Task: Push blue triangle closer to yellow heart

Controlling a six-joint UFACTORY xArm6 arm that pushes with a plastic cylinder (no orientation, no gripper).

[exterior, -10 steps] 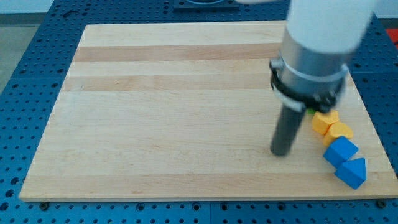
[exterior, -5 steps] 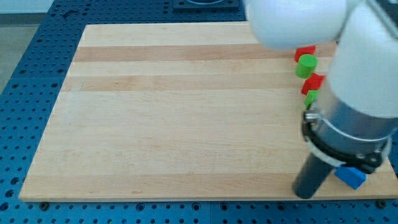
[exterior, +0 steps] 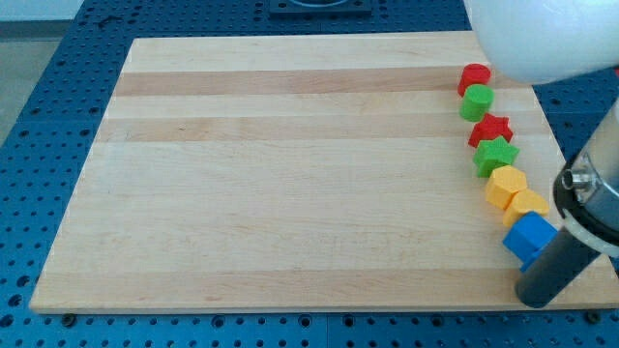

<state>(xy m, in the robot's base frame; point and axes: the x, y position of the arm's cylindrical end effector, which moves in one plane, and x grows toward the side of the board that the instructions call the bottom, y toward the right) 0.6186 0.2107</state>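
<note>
— Seven blocks show in a line down the table's [exterior: 290, 193] right edge. Where's my tip [exterior: 535, 298]?
— At the bottom right, just below the blue block [exterior: 528, 236].
— The blue triangle?
— Hidden behind the rod. The yellow heart [exterior: 528, 204] touches the blue block.
— Fingers?
— None; nothing held.

Block column [exterior: 501, 155] along view's right

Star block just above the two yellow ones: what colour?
Green. The star block shows clearly in the camera view, above the yellow blocks.
</note>
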